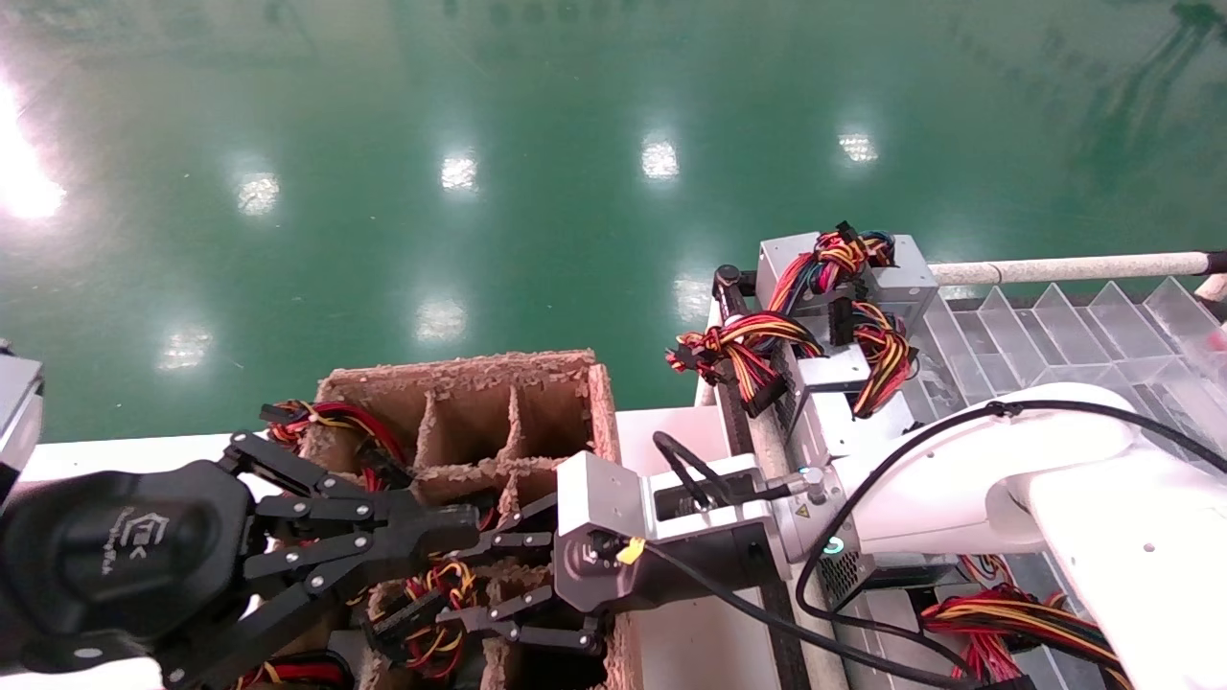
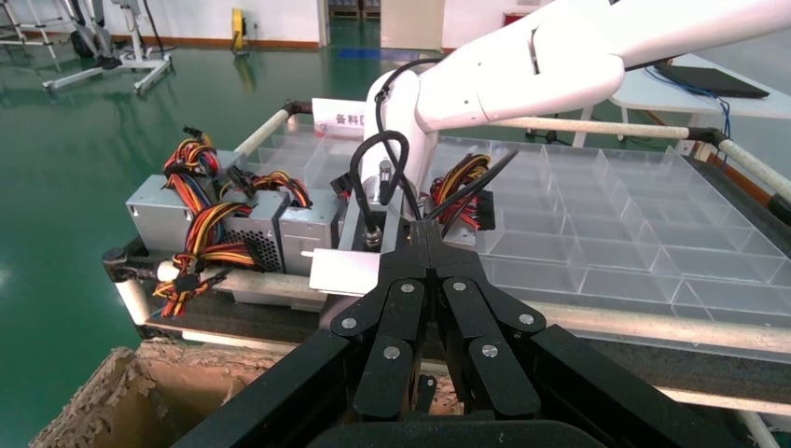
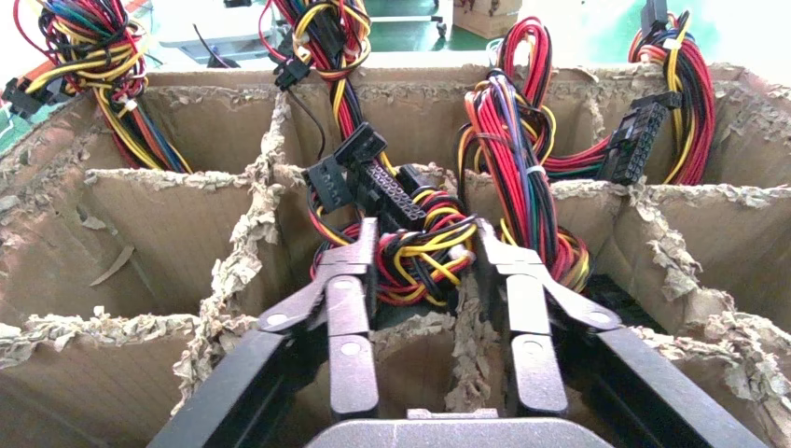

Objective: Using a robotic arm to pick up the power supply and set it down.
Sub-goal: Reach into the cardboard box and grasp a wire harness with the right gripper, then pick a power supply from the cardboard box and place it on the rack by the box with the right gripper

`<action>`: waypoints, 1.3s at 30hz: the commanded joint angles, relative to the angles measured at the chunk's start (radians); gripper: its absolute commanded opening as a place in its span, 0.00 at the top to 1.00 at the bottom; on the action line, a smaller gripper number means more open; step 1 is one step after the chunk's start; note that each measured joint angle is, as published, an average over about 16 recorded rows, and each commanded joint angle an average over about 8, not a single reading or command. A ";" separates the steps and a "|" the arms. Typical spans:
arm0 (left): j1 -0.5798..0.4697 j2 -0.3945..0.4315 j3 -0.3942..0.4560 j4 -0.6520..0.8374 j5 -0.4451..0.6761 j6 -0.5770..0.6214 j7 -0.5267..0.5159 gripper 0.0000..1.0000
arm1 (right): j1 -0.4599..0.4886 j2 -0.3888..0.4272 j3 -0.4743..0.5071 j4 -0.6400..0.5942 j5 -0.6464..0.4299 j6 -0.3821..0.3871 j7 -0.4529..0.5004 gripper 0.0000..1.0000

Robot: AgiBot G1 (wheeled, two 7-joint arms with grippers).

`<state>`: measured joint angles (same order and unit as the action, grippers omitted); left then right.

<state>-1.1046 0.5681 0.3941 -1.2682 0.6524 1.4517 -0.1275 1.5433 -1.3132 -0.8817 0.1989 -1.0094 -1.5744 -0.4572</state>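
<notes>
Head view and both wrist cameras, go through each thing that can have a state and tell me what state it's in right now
Right gripper: open, fingers either side of a wire bundle in the cardboard divider box.
Left gripper: shut, empty, held above the box's near left side.
Cardboard divider box: open-topped, some cells holding wired units, others empty.
Power supplies on the cart: lying in a row, wires looped on top.
Clear divider tray: partly filled with power supplies.

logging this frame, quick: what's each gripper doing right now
Left gripper: shut, holding nothing.
Right gripper: open, fingers either side of a wire bundle in the cardboard divider box.
</notes>
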 commanded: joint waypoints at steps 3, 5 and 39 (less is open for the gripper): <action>0.000 0.000 0.000 0.000 0.000 0.000 0.000 1.00 | 0.000 0.004 -0.005 0.007 0.010 -0.002 0.003 1.00; 0.000 0.000 0.000 0.000 0.000 0.000 0.000 1.00 | 0.000 0.007 -0.008 0.012 0.016 -0.004 0.005 1.00; 0.000 0.000 0.000 0.000 0.000 0.000 0.000 1.00 | -0.023 0.124 0.008 0.220 0.336 -0.013 0.098 1.00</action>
<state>-1.1047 0.5680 0.3944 -1.2682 0.6522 1.4516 -0.1274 1.5159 -1.1948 -0.8691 0.4078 -0.6704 -1.5865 -0.3656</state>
